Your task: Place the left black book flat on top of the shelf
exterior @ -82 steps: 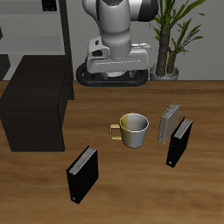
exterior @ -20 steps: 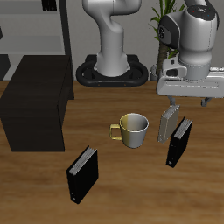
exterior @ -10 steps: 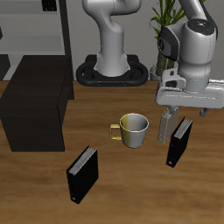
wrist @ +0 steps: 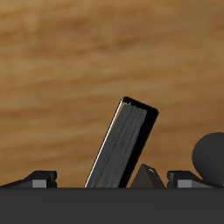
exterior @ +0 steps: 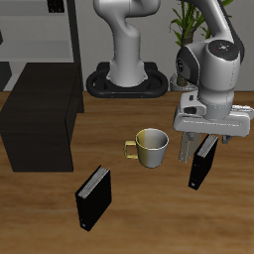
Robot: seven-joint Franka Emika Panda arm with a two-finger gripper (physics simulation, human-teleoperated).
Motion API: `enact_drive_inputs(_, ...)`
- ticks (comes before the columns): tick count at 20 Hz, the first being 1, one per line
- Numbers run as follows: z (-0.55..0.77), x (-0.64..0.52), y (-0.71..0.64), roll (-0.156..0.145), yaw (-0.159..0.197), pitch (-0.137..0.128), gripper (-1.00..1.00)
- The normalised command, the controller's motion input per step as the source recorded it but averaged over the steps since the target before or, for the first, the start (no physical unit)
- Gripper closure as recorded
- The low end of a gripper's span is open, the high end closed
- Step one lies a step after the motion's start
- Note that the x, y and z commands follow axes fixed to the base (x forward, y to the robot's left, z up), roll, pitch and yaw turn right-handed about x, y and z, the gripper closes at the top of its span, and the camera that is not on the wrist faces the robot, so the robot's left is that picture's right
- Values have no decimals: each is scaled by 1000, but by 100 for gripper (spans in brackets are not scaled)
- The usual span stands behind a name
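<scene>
the arm is glossy white with rounded grey joint housings, rising from a dark oval base plate. the pincer has a pale grey boxy body and short dark fingers.

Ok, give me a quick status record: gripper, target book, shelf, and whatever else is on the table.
gripper: open, low over the top edge of the left black book
left black book: upright on the table, not yet gripped
shelf: top bare, on the far side of the mug from the gripper
mug: white with a yellow handle, upright, between the shelf and the left black book
second black book: upright near the table's front edge
task status: book not lifted
</scene>
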Motion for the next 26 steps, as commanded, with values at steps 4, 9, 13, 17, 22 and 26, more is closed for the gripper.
enact_drive_inputs(4,-197,48,-57,-9,-9,32,-100)
enact_drive_inputs(9,-232,35,-30,6,-1,23,-100)
enact_drive_inputs(13,-200,3,14,21,-33,39,100)
enact_drive_inputs(17,3,-52,17,14,-12,6,100)
enact_drive_inputs(22,175,-45,-37,13,-5,-18,100)
enact_drive_inputs(26,352,-39,-102,-14,22,-51,100)
